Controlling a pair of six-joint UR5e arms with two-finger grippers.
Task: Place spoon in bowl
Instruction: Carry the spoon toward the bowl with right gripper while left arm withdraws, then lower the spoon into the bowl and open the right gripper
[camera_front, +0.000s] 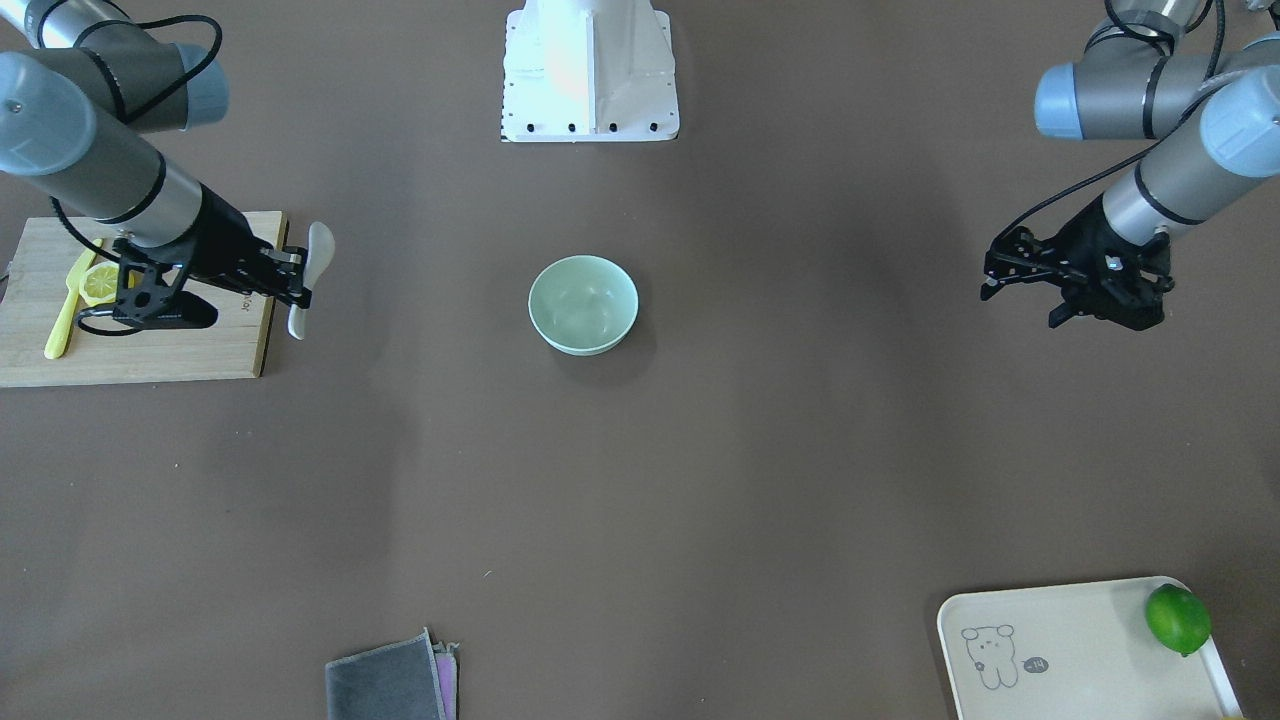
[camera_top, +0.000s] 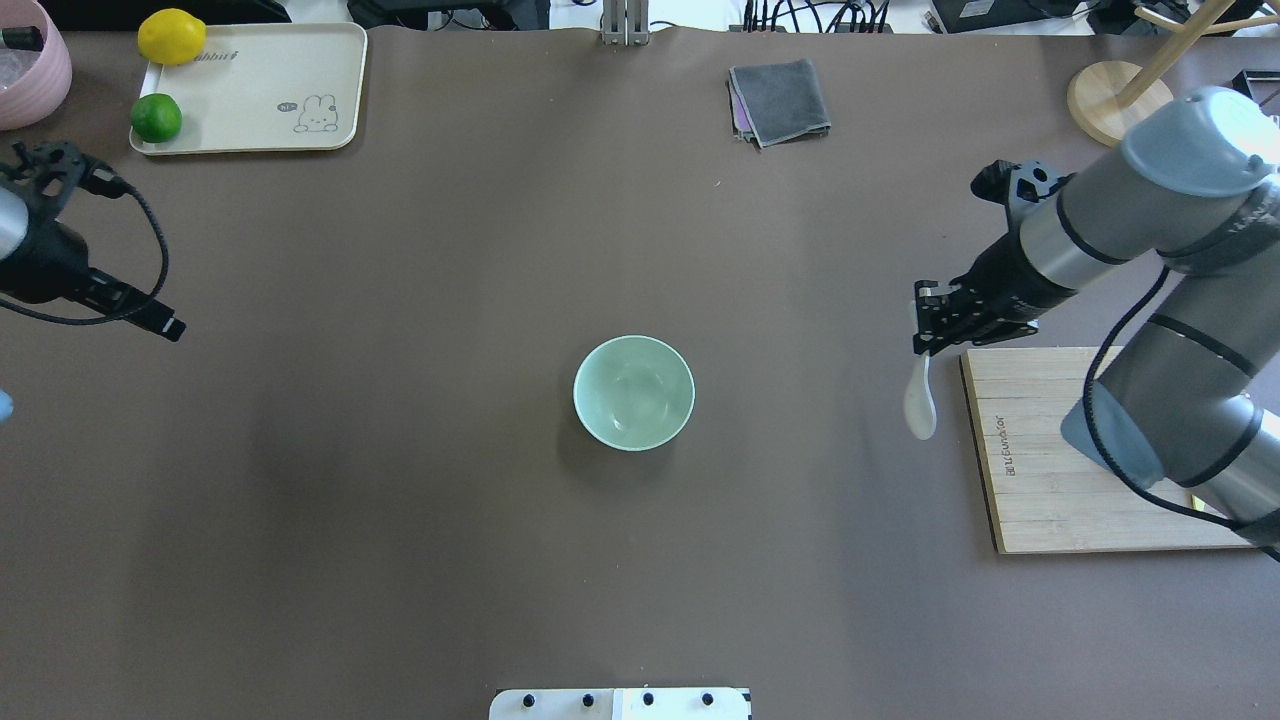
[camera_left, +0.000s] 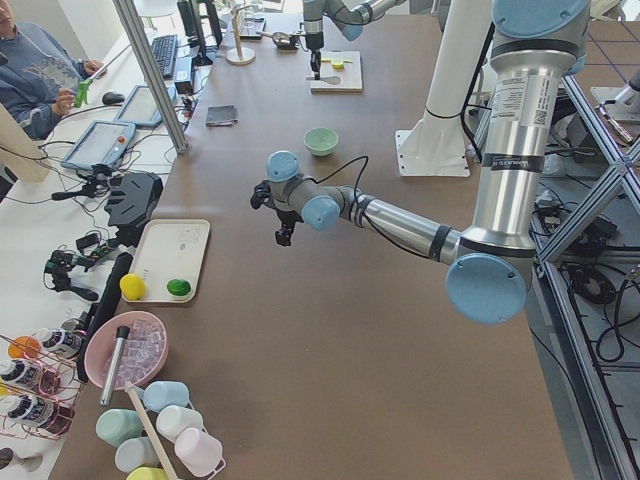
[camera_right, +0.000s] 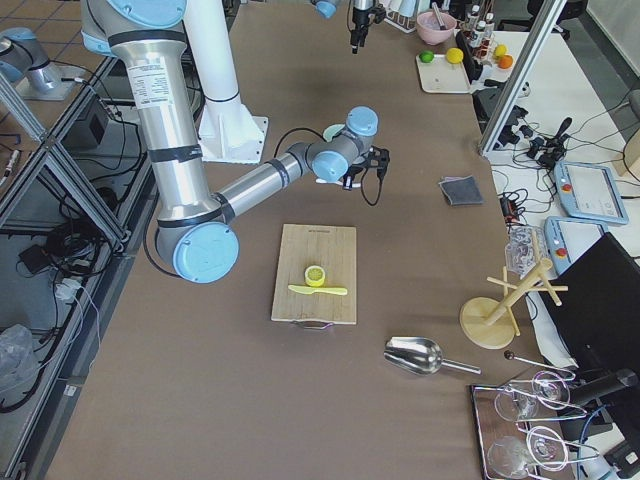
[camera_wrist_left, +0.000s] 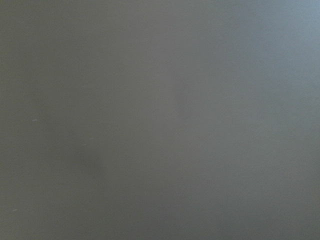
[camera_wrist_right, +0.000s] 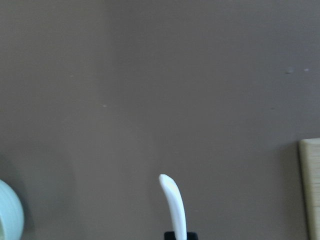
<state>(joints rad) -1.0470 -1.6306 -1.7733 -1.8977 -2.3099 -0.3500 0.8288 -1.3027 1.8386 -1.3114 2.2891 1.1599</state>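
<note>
Around the work area sit several bystanders: a wooden cutting board (camera_top: 1080, 450) at the right, carrying a lemon slice (camera_front: 98, 283) and a yellow knife (camera_front: 62, 320). A cream tray (camera_top: 260, 120) lies at the far left with a lime (camera_top: 156, 117) and a lemon (camera_top: 171, 36) on it, and a folded grey cloth (camera_top: 780, 100) lies at the far edge. A stretch of brown bench (camera_top: 400, 500) separates the mint-green bowl (camera_top: 634, 392), which stands at the middle, from the white spoon (camera_top: 920, 400) well off to its right.

The right pincer (camera_top: 925, 325) is clamped on the spoon's handle, just beside the left edge of the cutting board. The scoop points towards the robot's side and the handle tip pokes out past the fingers on the far side. The spoon appears to be held above the bench rather than lying on it. The left pincer (camera_top: 170, 325) hovers at the left, near the tray; I cannot tell how wide it stands.

Covering the bench is a plain, matte brown sheet. The robot's white pedestal (camera_front: 590, 70) stands at the near edge. Beyond the far side run desks with tablets and cables and a seated operator; a wooden mug stand (camera_right: 500, 310) and a metal scoop (camera_right: 415, 355) are on the bench itself.
</note>
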